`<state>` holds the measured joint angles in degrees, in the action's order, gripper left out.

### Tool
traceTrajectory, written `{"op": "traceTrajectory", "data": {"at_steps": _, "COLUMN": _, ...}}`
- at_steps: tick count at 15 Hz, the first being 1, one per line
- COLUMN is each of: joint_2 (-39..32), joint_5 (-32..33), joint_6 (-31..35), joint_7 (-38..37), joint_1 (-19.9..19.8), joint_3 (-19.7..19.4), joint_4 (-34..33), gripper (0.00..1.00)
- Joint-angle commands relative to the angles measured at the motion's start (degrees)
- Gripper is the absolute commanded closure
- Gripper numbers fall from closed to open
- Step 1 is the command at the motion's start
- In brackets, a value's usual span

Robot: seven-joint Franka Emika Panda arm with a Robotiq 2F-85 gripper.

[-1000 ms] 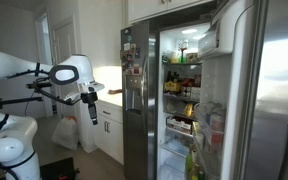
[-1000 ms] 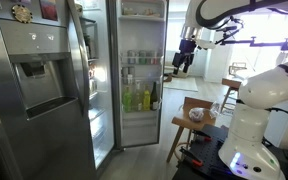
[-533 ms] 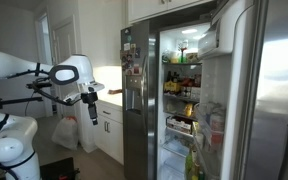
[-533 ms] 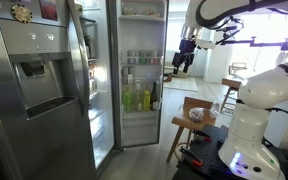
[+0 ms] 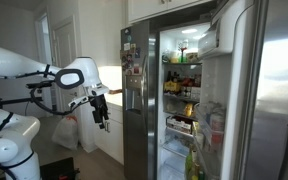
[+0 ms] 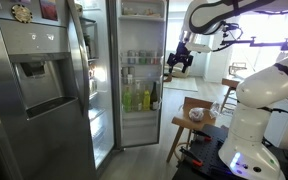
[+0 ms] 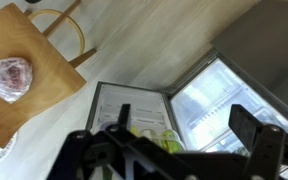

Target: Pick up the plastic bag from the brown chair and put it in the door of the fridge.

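Bottles [image 6: 138, 98] stand in fridge door [image 6: 144, 130] bins; plastic bag [image 7: 11, 75] lies on chair [image 7: 42, 45].

A home kitchen — a tall stainless-steel fridge [image 5: 152, 110] stands open on lit shelves of food, its door [image 6: 139, 127] lined with bottles [image 6: 136, 98], and the narrower door [image 6: 39, 75] carries a dispenser panel [image 6: 36, 80]. White cabinets [image 5: 110, 132] under a pale counter [image 5: 112, 98], a wooden chair [image 6: 196, 108] and wood-look flooring [image 7: 154, 45] suit a household.
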<state>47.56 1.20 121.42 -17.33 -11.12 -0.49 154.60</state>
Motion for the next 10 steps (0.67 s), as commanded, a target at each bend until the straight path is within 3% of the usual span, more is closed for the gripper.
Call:
{"op": "traceTrajectory", "data": {"at_steps": 1, "joint_2": -5.73, "joint_5": 0.26, "joint_6": 2.68, "joint_7": -5.83, "joint_1": -3.46, "joint_3": 1.56, "joint_4": -2.95, "gripper": 0.0}}
{"op": "traceTrajectory", "data": {"at_steps": 10, "joint_2": -14.09, "joint_5": 2.33, "joint_6": 8.85, "joint_7": -11.92, "joint_1": -7.99, "joint_3": 1.36, "joint_4": -6.46, "gripper": 0.0}}
